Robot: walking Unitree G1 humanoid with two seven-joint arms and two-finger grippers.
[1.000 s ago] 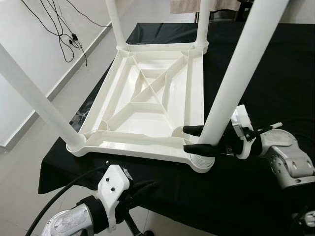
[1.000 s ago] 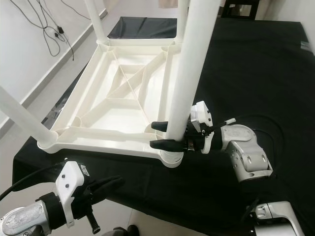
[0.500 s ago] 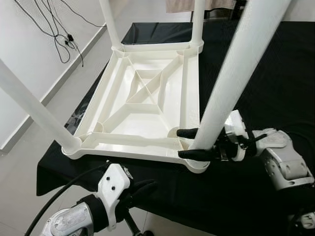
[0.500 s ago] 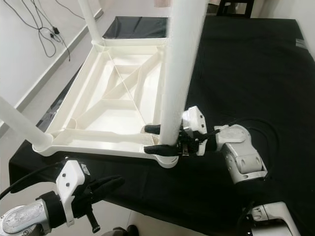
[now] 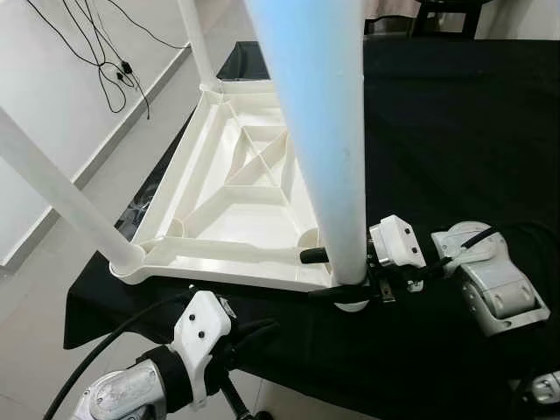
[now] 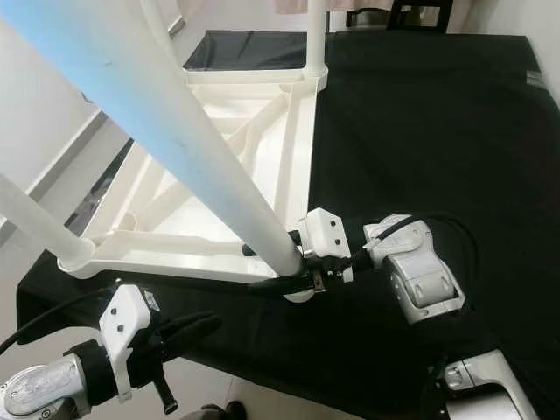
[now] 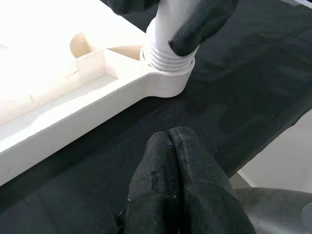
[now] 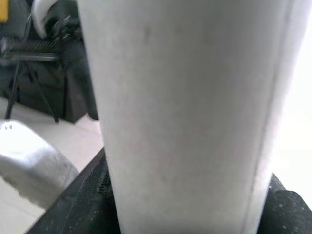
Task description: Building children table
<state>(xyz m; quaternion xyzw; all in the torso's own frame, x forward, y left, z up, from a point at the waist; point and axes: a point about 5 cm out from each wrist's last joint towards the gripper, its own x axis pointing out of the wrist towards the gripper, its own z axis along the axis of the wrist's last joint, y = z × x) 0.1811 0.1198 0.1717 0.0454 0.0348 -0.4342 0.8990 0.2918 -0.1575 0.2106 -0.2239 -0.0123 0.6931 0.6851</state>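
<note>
near table leg [image 5: 319, 131] runs past the top edge, its end unseen.

The white leg [image 5: 328, 149] held by the right gripper [image 5: 331, 273] has tipped over toward the camera since a second ago, its upper end now looming large overhead. The gripper's wrist has rolled with it, and the fingers [image 5: 313, 255] remain clamped around the leg's base at the tabletop's [image 5: 227, 206] near corner socket.
</note>
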